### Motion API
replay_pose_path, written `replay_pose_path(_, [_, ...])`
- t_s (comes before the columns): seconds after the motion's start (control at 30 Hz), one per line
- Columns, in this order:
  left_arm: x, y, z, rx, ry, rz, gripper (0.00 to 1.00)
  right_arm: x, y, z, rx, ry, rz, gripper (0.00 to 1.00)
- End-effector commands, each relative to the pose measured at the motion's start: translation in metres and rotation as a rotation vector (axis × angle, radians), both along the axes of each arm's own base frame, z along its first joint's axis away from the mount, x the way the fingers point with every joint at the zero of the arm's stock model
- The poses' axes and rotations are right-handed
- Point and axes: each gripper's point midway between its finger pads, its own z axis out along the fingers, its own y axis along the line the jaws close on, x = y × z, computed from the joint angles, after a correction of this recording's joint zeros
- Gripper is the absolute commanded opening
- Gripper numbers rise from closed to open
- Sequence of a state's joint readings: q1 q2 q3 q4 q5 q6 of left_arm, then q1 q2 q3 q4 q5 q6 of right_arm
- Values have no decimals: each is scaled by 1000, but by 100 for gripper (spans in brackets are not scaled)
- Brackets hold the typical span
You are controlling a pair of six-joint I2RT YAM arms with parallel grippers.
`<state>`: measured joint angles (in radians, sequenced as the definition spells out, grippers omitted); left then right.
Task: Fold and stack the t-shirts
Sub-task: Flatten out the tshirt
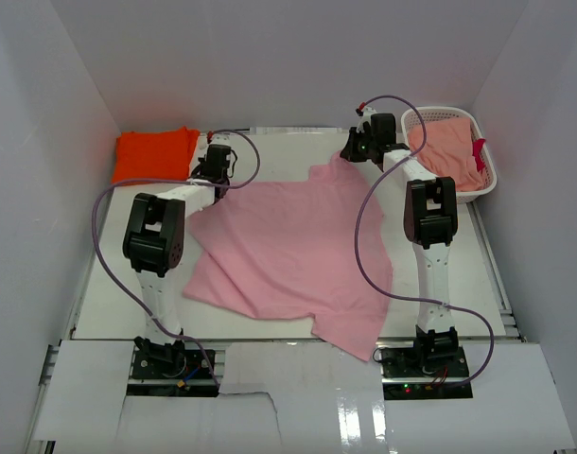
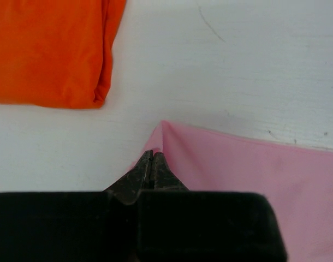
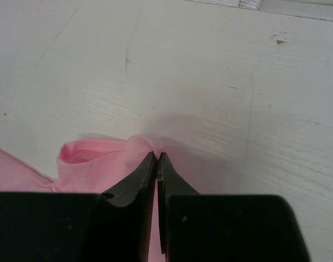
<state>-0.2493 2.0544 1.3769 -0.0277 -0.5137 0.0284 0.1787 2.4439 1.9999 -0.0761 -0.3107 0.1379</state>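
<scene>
1. Where the overhead camera looks down, the light pink t-shirt point(image 1: 288, 246) lies spread and rumpled across the middle of the table point(image 1: 109, 293), with one near corner reaching past the near edge. My left pincer point(image 1: 217, 187) sits at its far left corner and my right pincer point(image 1: 355, 151) at its far right corner. The orange t-shirt point(image 1: 154, 154) lies folded in the table's far left corner. The white basket point(image 1: 488, 180) at far right holds a salmon cloth point(image 1: 445, 151).
2. From my left wrist, my left pincer point(image 2: 152, 155) is pressed closed on a raised peak of the light pink t-shirt point(image 2: 254, 174). The orange t-shirt point(image 2: 46, 49) lies apart from it, with bare table point(image 2: 210, 65) between.
3. From my right wrist, my right pincer point(image 3: 157, 155) is clamped on a bunched edge of the light pink t-shirt point(image 3: 95, 166), with only table point(image 3: 210, 82) beyond.
</scene>
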Motion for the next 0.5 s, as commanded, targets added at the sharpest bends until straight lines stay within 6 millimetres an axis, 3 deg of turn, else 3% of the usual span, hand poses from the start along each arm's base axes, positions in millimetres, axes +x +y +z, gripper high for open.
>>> replay_pose_path(0.0, [13, 4, 23, -17, -67, 74, 0, 9, 3, 25, 5, -67, 14, 8])
replay_pose_path(0.47, [21, 28, -7, -105, -12, 166, 0, 14, 0, 21, -1, -63, 9, 8])
